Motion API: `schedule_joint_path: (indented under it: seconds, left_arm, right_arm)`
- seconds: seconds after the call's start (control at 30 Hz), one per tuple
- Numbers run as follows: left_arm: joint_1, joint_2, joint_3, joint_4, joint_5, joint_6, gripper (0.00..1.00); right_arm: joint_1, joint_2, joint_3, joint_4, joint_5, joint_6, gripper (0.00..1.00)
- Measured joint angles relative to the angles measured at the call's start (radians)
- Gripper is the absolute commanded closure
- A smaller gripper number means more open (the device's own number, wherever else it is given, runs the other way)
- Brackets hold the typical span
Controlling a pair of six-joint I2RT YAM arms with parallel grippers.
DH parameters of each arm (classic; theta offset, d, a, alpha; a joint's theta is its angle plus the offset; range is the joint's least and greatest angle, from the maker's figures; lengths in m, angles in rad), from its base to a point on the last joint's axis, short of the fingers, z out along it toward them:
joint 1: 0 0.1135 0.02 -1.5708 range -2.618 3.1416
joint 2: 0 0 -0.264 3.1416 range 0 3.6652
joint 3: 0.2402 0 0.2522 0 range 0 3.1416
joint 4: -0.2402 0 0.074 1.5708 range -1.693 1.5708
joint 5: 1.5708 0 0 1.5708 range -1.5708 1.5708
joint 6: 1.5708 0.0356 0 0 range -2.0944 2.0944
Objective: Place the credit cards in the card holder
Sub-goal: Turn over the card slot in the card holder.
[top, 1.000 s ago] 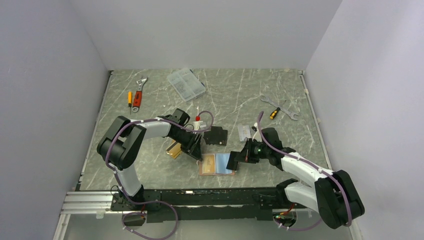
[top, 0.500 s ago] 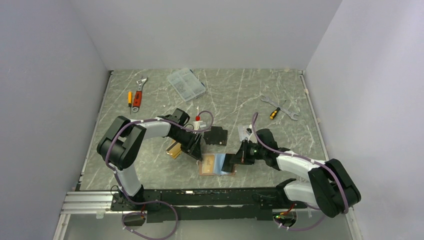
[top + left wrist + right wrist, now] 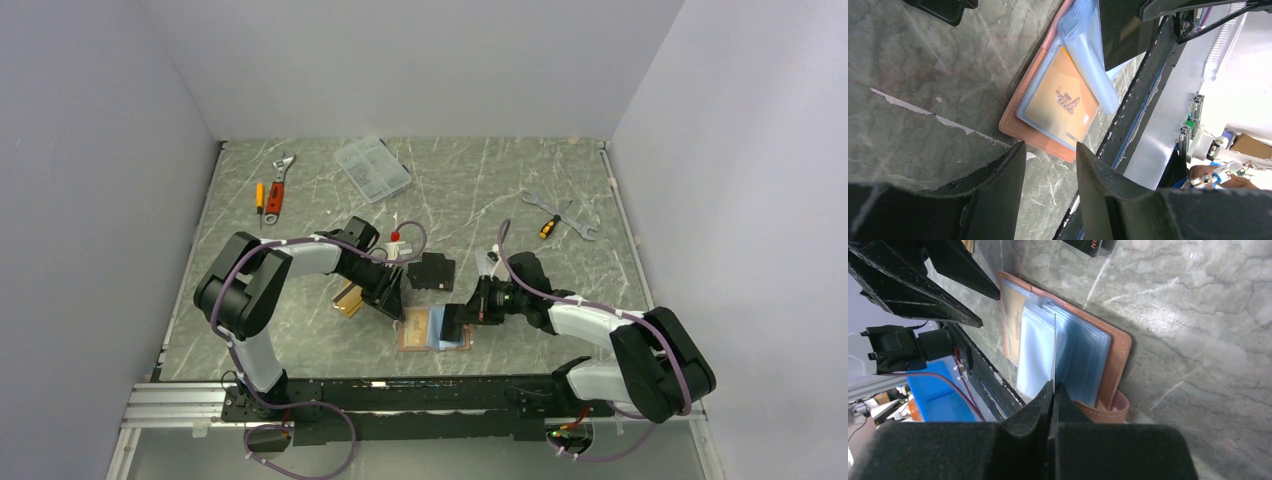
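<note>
The card holder (image 3: 415, 337) lies open near the table's front edge, its pale-blue sleeves facing up. One sleeve holds an orange-gold credit card (image 3: 1063, 102). My right gripper (image 3: 1053, 386) is shut on a thin card (image 3: 1054, 350) seen edge-on, which it holds slanted over the sleeves of the holder (image 3: 1120, 347). My left gripper (image 3: 1050, 150) is open with nothing between its fingers. Its tips rest at the salmon edge of the holder (image 3: 1018, 131). Another orange-gold card (image 3: 347, 298) lies on the table left of the left gripper (image 3: 398, 305).
A black flat piece (image 3: 432, 270) lies just behind the holder. A clear compartment box (image 3: 372, 167) sits at the back, with a red wrench and a screwdriver (image 3: 272, 192) at the back left. A steel wrench (image 3: 560, 212) lies to the right. The arms' rail (image 3: 400, 395) runs along the near edge.
My right gripper has moved left with its card, from beside the holder's right edge to over its sleeves. The left arm has not moved.
</note>
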State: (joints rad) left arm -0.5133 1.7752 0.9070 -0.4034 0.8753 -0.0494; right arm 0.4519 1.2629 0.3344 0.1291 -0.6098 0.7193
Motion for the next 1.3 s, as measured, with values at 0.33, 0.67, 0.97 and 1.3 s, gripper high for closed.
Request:
schedule_joint_path:
  seconds: [0.33, 0.67, 0.97, 1.3]
  left_arm:
    - [0.013, 0.0, 0.0, 0.003, 0.011, 0.0, 0.53]
    - [0.021, 0.0, 0.005, 0.0, 0.045, 0.002, 0.53]
    - [0.01, 0.0, 0.086, -0.054, 0.002, 0.088, 0.53]
    - [-0.095, -0.002, 0.121, -0.103, -0.051, 0.162, 0.53]
  right_arm:
    - [0.002, 0.039, 0.018, 0.03, -0.039, 0.0, 1.0]
    - [0.003, 0.135, 0.056, 0.084, -0.089, 0.006, 1.0]
    - [0.003, 0.183, 0.094, 0.127, -0.114, 0.008, 1.0]
    - [0.003, 0.217, 0.099, 0.158, -0.132, 0.01, 1.0]
